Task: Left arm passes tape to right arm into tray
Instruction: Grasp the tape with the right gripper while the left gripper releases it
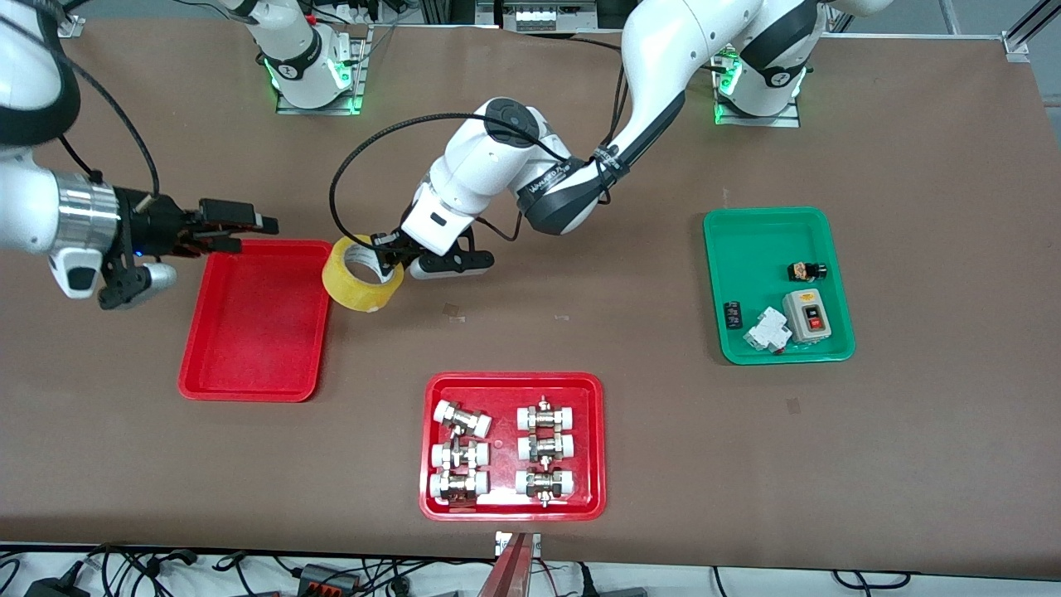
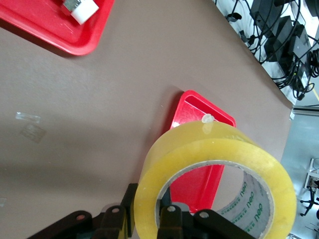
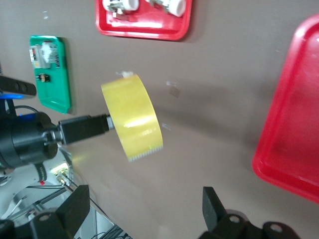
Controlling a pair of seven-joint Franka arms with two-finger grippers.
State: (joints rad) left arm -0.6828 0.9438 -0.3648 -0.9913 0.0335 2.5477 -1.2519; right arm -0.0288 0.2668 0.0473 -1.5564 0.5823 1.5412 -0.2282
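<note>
While clamped by the ring wall in the left end effector [image 1: 390,253] over the counter [image 1: 580,340], well in from every edge beside the plain red tray [image 1: 249,332], treat tape [image 1: 362,278] as light, stiff, slick; receive with open right end effector [image 1: 236,224] across exposed rim.

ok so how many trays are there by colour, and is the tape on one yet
red trays: 2, the plain tray and the one with fittings
green trays: 1
total: 3 trays
the tape is on none of them; the left hand holds it up beside the plain red tray, with the right hand open over that tray's corner
</note>
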